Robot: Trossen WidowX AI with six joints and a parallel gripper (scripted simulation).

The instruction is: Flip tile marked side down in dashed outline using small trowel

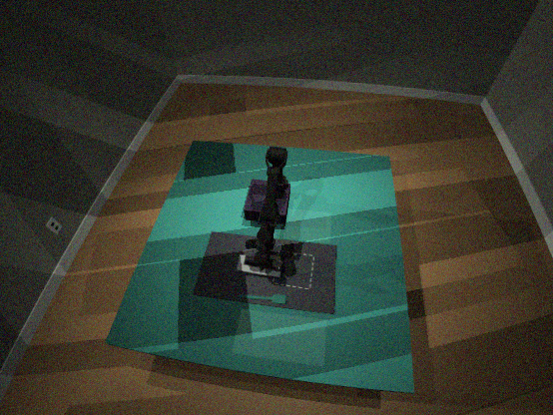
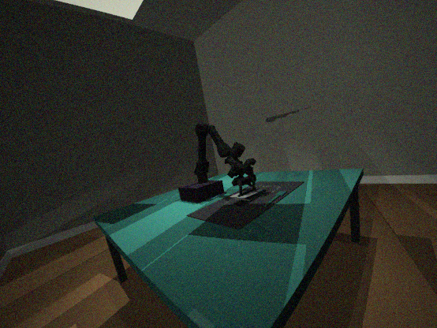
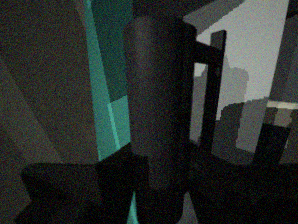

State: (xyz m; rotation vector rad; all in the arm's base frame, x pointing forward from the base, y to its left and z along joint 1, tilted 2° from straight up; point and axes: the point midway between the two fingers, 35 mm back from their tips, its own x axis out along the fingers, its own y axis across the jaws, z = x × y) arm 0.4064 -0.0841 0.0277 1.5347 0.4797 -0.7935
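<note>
My gripper [image 1: 261, 261] [image 2: 246, 188] [image 3: 158, 140] is shut on the dark upright handle of the trowel. The trowel [image 1: 245, 265] [image 2: 251, 194] [image 3: 250, 47] has a pale flat blade, which is low over the left-centre of the mat, left of the dashed outline [image 1: 312, 271]. The tile is mostly hidden by the blade and the arm. A cream strip [image 3: 280, 105] at the right edge of the wrist view may be its border. I cannot tell whether the tile lies under or on the blade, nor which side is up.
The dark mat [image 1: 220, 286] [image 2: 213, 213] lies on the teal table [image 1: 359, 349] [image 2: 237, 276]. A teal spatula-like tool [image 1: 278, 299] lies near the mat's front edge. A dark purple box [image 1: 254, 196] [image 2: 201, 191] stands beside the arm, behind the mat. The arm's shadow darkens part of the mat.
</note>
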